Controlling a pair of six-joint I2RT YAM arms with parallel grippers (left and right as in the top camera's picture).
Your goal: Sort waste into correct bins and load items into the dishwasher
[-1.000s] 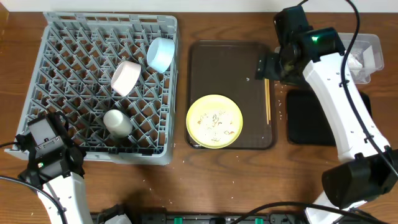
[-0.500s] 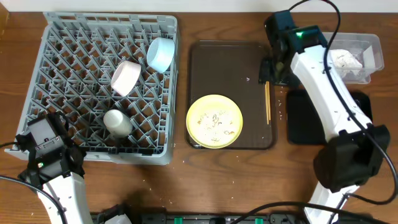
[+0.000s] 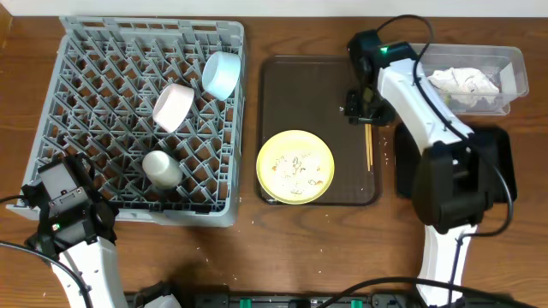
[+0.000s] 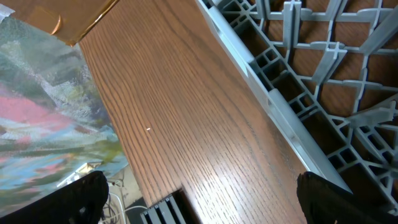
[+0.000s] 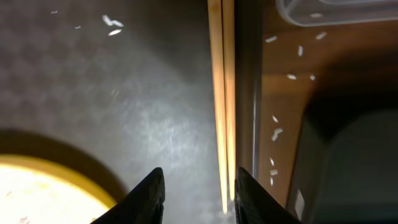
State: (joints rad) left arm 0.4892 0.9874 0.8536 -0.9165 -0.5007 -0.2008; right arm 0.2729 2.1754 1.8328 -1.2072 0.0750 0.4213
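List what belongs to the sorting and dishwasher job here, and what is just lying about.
Job: grey dish rack, blue bowl, pinkish bowl, cream cup, yellow plate, chopsticks, napkin, clear tub, black tray, crumbs.
Lying about: brown serving tray, colourful foil-like sheet.

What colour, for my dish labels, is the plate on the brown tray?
The plate is pale yellow with scattered food crumbs, clearest in the overhead view.

Lab test bench: wooden table [image 3: 300,248], robot arm [image 3: 425,100] (power strip [image 3: 257,301] alongside)
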